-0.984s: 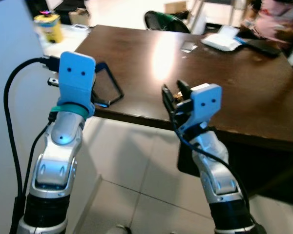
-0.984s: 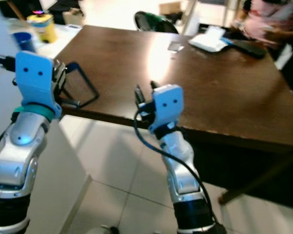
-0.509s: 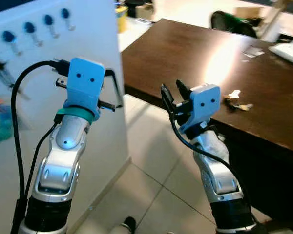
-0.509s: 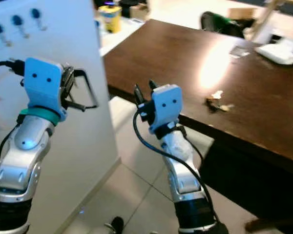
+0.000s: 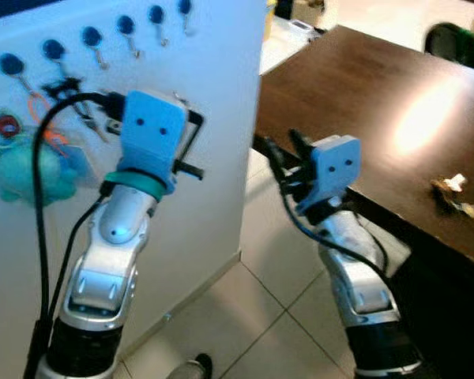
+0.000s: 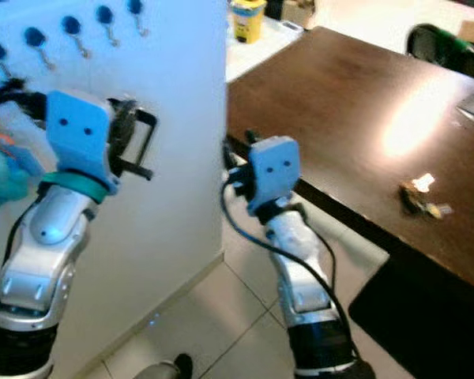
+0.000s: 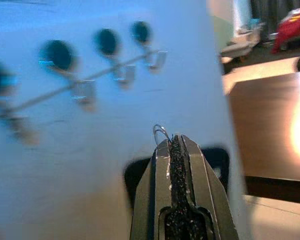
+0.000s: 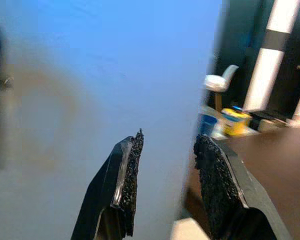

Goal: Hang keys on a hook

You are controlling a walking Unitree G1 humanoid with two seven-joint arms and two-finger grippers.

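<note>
My left gripper (image 7: 176,141) is shut on a thin silver key ring (image 7: 161,133), and a black loop (image 5: 192,145) hangs from it. It is raised in front of a white board (image 5: 213,87), below a row of blue-knobbed metal hooks (image 7: 108,43). The right gripper (image 8: 165,150) is open with nothing between its fingers, held up beside the board's edge. A second bunch of keys (image 5: 457,196) lies on the dark wooden table (image 5: 363,87) to the right.
A teal plush toy (image 5: 22,170), an orange cord and a red ring (image 5: 6,125) hang on the board's left part. A yellow container (image 6: 248,17) stands behind the board. The table edge runs close to my right arm; tiled floor (image 5: 261,316) lies below.
The camera has swung left, so the hook board now faces me and the table has slid to the right. Both grippers have moved; the left one stays shut.
</note>
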